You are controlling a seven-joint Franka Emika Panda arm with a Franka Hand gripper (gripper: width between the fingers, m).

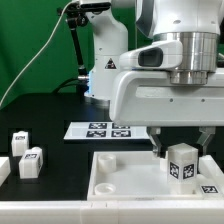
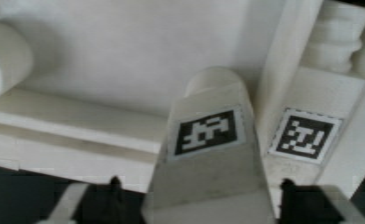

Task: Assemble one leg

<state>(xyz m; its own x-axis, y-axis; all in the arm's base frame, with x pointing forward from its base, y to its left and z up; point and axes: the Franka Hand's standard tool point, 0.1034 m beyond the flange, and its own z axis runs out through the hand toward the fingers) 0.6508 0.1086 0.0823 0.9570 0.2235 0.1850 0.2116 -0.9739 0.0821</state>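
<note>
White tray-shaped piece (image 1: 130, 172) sits nearest on the black tabletop (image 1: 50, 115), and the leg (image 1: 181, 162) stands upright over its right side, inside the closing pincer (image 1: 180, 150) with dark fingers (image 1: 158, 147) on both of its sides. Wrist view shows the leg (image 2: 211, 150) running out between the finger pads (image 2: 111, 188), tags facing the camera, tray surface (image 2: 90, 110) right behind it. Marker board (image 1: 103, 129) lies flat beyond the tray, and three more small white blocks (image 1: 27, 155) sit well apart at the exterior view's left.
</note>
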